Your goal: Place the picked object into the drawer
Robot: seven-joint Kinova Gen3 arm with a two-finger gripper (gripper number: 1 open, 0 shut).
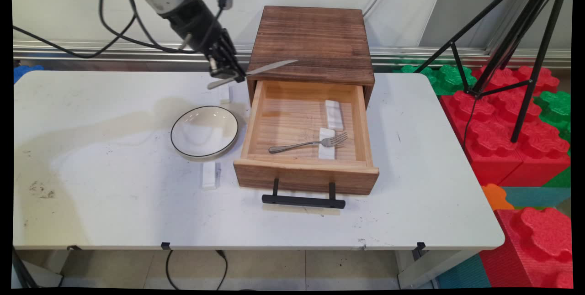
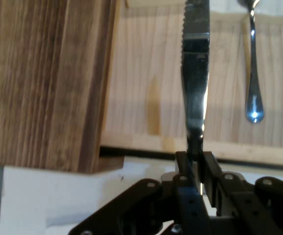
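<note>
From the main view, the hand grips a knife held in the air above the surface, just left of the open wooden drawer holding a fork. A plate lies below.

The hand view shows the fingers clamped on the knife, its serrated blade reaching over the drawer.

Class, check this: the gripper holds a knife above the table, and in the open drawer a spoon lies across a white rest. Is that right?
One detail is wrong. In the main view, the utensil in the open drawer is a fork, its tines on the white rest, not a spoon. The gripper does hold a knife.
</note>
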